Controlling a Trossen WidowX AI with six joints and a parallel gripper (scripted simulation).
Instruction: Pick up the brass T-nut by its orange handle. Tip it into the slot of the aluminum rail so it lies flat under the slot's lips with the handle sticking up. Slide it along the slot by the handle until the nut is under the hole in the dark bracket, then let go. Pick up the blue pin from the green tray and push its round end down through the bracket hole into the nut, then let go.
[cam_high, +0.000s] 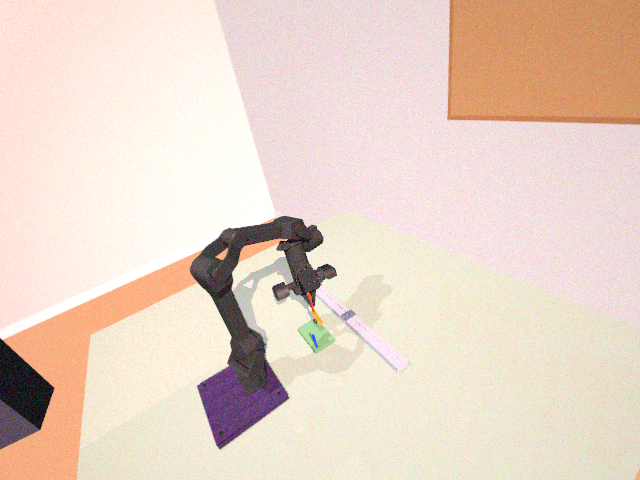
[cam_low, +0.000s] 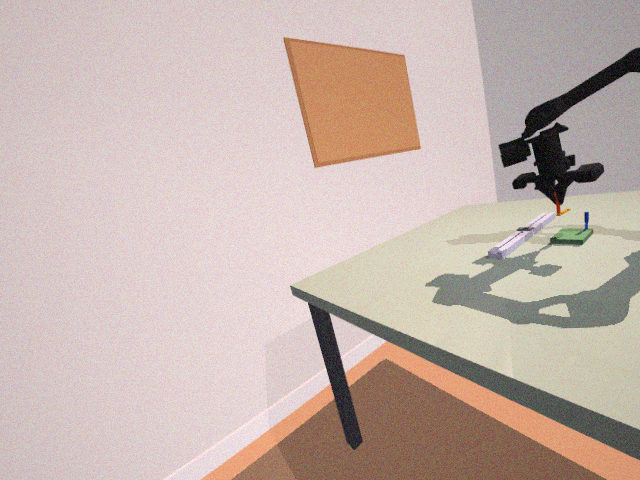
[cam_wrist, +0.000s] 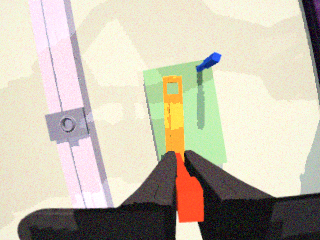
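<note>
brass t-nut (cam_high: 316, 317) (cam_low: 564, 211) (cam_wrist: 174, 115) lifted by its upright orange-red handle (cam_high: 310, 300) (cam_low: 557, 202) (cam_wrist: 190, 200), pinched in black parallel-jaw gripper (cam_high: 312, 304) (cam_low: 559, 203) (cam_wrist: 179, 158); slotting, sliding and blue pin (cam_high: 314, 340) (cam_low: 586, 219) (cam_wrist: 210, 61) insertion left.

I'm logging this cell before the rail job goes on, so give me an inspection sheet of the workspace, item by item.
Surface: pale green table top, shadows across it.
Job's things: brass T-nut with orange-red handle, lifted; pale aluminum rail with dark bracket; blue pin upright in green tray.
Clutter: nothing seen.
Gripper: shut on the handle.
Cables: nothing seen.
Surroundings: orange-brown wall board.
</note>
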